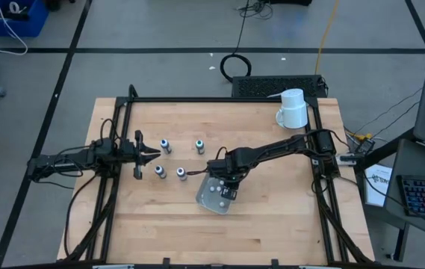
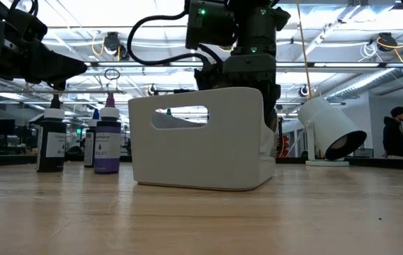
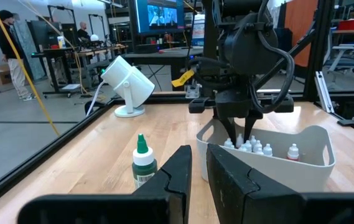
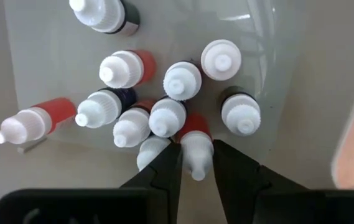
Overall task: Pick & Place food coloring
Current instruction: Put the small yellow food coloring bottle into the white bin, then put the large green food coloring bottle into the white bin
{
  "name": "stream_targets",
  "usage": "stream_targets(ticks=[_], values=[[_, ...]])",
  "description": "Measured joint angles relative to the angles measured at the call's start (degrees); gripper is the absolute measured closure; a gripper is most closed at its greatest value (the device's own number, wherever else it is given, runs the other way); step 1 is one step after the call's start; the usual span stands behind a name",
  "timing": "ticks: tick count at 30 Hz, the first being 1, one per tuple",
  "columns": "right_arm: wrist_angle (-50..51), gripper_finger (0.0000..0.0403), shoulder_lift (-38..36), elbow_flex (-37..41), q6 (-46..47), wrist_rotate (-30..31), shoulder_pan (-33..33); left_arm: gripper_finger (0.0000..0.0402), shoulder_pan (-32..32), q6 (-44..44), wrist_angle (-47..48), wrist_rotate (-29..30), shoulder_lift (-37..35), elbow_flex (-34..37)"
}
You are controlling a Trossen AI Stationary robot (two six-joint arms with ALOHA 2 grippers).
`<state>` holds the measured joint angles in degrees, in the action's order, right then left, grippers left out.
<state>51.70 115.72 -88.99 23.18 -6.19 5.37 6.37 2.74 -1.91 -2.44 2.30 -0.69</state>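
Observation:
A white bin stands mid-table and holds several small food coloring bottles with white caps, some with red bodies. My right gripper points down into the bin, part open around one red bottle. Several more bottles stand upright on the wood left of the bin; one has a green cap. My left gripper hovers level at the table's left, slightly open and touching nothing. In the low view the bin's wall hides my right fingers. My right gripper has the white cap of a red-bodied bottle between its two fingers, one on either side. The fingers come from above, pointing down into the bin. The bottle leans among the other bottles, and its foot is hidden.
A white lamp sits tilted at the table's far right corner. Black frame rails run along the left and right sides. Bare wood lies near the front edge. People stand in the room beyond the table.

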Motion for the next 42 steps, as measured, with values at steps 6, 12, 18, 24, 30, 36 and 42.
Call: stream_targets(ticks=[6, 12, 18, 24, 30, 36, 42], values=[[0.35, 0.0324, -0.02, 0.0, 0.16, -0.07, 0.0, 0.0344, 0.0, 0.01, 0.0, 0.0, 0.01, 0.0], [0.4, 0.0315, -0.07, 0.0, 0.77, -1.55, 0.0, 0.0344, -0.02, 0.0, -0.01, 0.0, -0.01, 0.0], [0.4, 0.0298, -0.07, 0.0, 1.98, -1.6, 0.0, 0.0344, 0.01, -0.01, -0.01, 0.0, 0.0, 0.0], [1.07, 0.0289, -0.97, 0.0, 2.1, -1.56, 0.0, 0.0344, 0.01, 0.0, -0.02, 0.0, -0.01, 0.0], [2.36, 0.0293, -2.11, -0.02, 3.17, -1.47, 0.0, 0.0344, 0.0, 0.01, -0.02, 0.0, 0.0, 0.0], [3.76, 0.0292, -3.88, -0.07, 3.21, -1.37, 0.0, 0.0344, -0.02, 0.0, 0.0, 0.0, 0.01, 0.0], [6.19, 0.0295, -7.8, -0.07, 5.29, 0.0, 0.06, 0.0344, 0.0, -0.01, 0.0, 0.0, 0.0, 0.0]])
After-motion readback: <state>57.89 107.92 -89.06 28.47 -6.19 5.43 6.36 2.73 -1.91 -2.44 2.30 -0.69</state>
